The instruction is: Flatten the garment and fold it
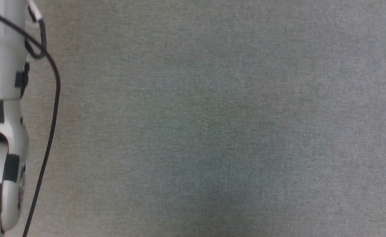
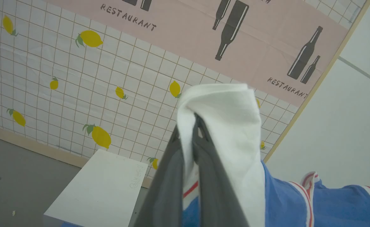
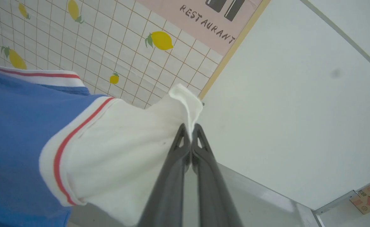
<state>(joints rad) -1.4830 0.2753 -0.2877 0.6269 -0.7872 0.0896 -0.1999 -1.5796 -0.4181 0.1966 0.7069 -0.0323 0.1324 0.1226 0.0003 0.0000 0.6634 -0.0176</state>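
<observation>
White cotton is pinched in both hands: the left hand [image 2: 196, 122] clenched on one sleeve [image 2: 232, 126], the right hand [image 3: 190, 128] on the other, with the shirt [image 3: 14, 132] slung between them, up in the air. Flattening, I'd judge; next it wants lowering evenly onto the grey surface [image 1: 212, 131].

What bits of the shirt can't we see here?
- Left wrist view: the garment runs off the bottom edge, and the jaws of the left gripper hide some of the sleeve.
- Right wrist view: the garment is cut off by the left and bottom edges.
- Head view: the forearm leaves the frame at the left.
</observation>
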